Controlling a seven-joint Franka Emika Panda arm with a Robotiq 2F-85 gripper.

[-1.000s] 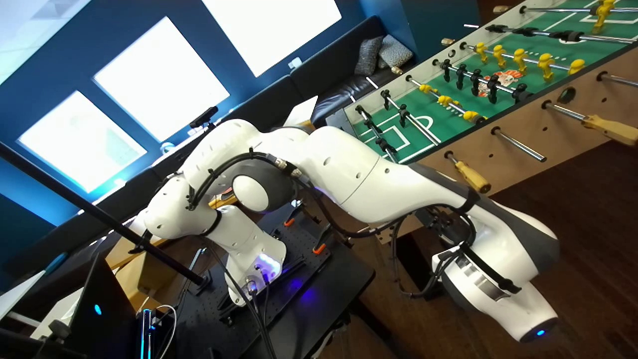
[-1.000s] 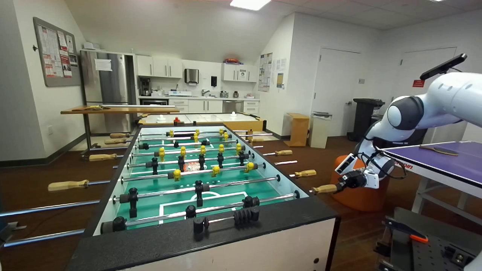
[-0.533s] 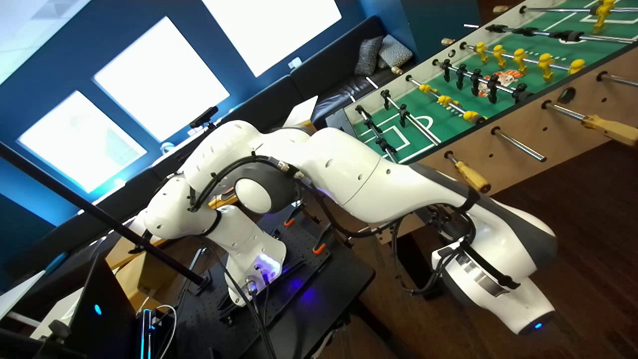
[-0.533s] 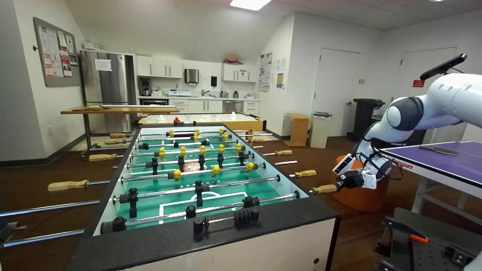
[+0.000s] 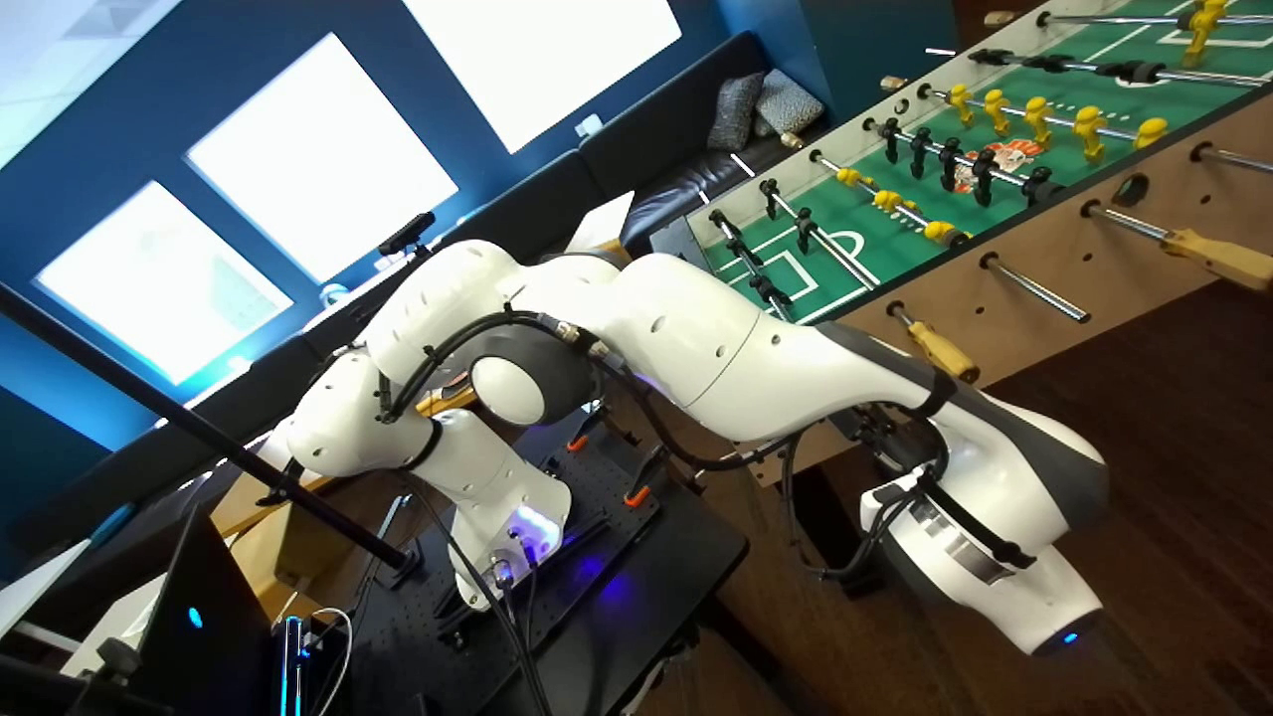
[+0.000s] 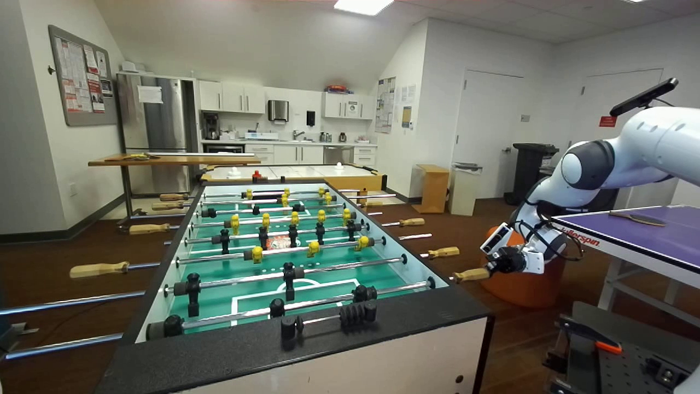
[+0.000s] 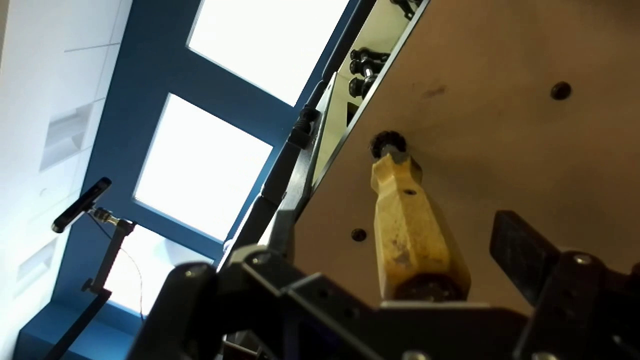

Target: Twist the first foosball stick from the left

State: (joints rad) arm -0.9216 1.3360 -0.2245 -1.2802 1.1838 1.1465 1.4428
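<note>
Across both exterior views runs the foosball table, cut off at the frame edge in each. The robot arm covers its near corner in an exterior view. Cropped by the wrist view's lower edge, the gripper faces the wooden handle nearest the table's near end; whether it touches the butt is hard to make out. The fingers stand spread, one either side of the handle.
</note>
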